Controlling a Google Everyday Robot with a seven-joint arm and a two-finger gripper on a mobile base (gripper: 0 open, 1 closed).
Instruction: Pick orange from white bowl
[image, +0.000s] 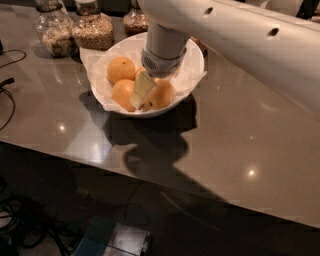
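In the camera view, the white arm (240, 35) comes in from the upper right and bends down into the white bowl (196, 56), which stands on the grey counter (240, 135) towards its back left. The hand (144, 97) is low inside the bowl, its pale tip pushed in among the fruit. The orange (161, 95) lies at the front right of the bowl, touching the hand's right side. A second orange (122, 93) sits just left of the hand, and a third (121, 69) behind that one. I cannot tell how far the hand is open, or whether it has hold of anything. Crinkled white paper (94, 61) lines the bowl. Three glass jars (93, 31) of grains stand behind it.
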